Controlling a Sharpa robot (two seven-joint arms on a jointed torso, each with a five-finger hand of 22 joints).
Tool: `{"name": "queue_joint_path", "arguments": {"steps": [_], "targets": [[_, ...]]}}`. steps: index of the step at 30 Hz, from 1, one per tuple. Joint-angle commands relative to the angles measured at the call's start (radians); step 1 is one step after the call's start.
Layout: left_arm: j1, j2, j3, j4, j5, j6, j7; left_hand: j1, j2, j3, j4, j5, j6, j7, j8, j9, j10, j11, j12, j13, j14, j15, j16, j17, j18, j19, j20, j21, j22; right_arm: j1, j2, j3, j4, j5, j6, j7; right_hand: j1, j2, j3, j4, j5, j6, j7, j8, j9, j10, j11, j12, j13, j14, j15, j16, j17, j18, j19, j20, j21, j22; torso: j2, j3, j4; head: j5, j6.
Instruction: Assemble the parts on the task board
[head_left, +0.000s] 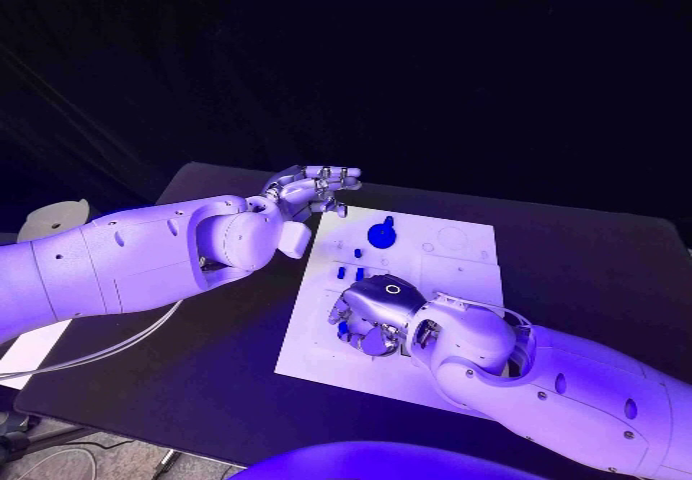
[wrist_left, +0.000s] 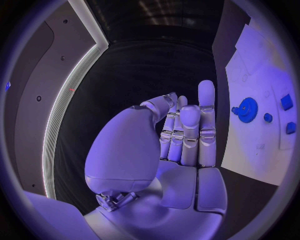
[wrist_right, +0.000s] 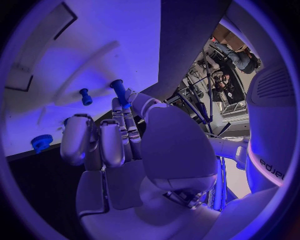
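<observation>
Centrally on the black table (head_left: 577, 250) lies the white task board (head_left: 462, 250), with a blue gear (head_left: 381, 236) standing near its far edge and small blue pegs (head_left: 356, 270) just nearer. Also seen from the left wrist: the gear (wrist_left: 247, 109) and square blue pieces (wrist_left: 287, 101) on the board (wrist_left: 262, 65). Held above the board's near left part — the right hand (head_left: 378, 312), fingers curled; from its wrist, a slim blue peg (wrist_right: 119, 92) touching the fingertips (wrist_right: 122, 107), apparently pinched, beside a short blue peg (wrist_right: 85, 96) and another gear (wrist_right: 42, 143) at the board's edge. Raised beyond the board's far left corner — the left hand (head_left: 307, 190), fingers (wrist_left: 206, 107) together and nearly straight, holding nothing.
</observation>
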Motion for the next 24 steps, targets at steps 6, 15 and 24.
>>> {"name": "queue_joint_path", "arguments": {"steps": [6,15,24], "targets": [[0.001,0.0,0.001,0.0,-0.005,0.019,0.0,-0.001,0.01,-0.002,-0.006,0.004,-0.005,0.0,0.001,-0.001,-0.004,0.001,0.006,-0.001,-0.008,0.002,-0.005,-0.001,0.019,-0.004,0.002,-0.004,-0.001,-0.004,-0.009,-0.003,0.002,-0.006,-0.056,0.008,0.006,0.007,-0.202,0.025,-0.006,-0.106,0.007,0.003,0.0,-0.15,0.018,0.01,0.001,0.033,0.018,-0.015,-0.027,0.02,-0.018,0.017,-0.04,-0.052,0.0,0.0006,0.0015,-0.005,0.004],[0.001,-0.002,0.001,-0.003,-0.005,0.022,-0.002,-0.002,0.01,-0.002,-0.006,0.004,-0.005,0.0,0.001,-0.001,-0.005,0.001,0.006,-0.001,-0.008,0.002,-0.006,-0.003,0.019,-0.004,0.002,-0.004,-0.001,-0.003,-0.093,0.013,0.058,0.069,-0.265,0.074,0.039,0.027,-0.224,0.028,-0.007,-0.078,0.018,0.006,0.002,-0.118,0.02,0.036,0.003,0.027,0.019,-0.029,-0.05,0.022,-0.022,0.018,-0.052,-0.067,-0.001,0.0004,-0.0028,-0.021,0.013],[0.001,-0.01,0.0,0.002,-0.005,0.022,-0.005,-0.002,0.01,-0.002,-0.006,0.004,-0.005,0.0,0.001,-0.001,-0.005,0.001,0.006,-0.001,-0.008,0.002,-0.006,-0.003,0.019,-0.004,0.002,-0.004,-0.001,0.061,-0.354,0.036,0.179,0.348,-0.217,-0.018,0.007,0.05,-0.245,0.074,0.016,-0.018,-0.009,0.021,0.007,0.12,-0.026,0.142,0.031,0.043,-0.014,0.01,-0.001,0.005,0.022,-0.004,0.013,0.02,-0.008,-0.0041,-0.0149,-0.084,0.034]]}}
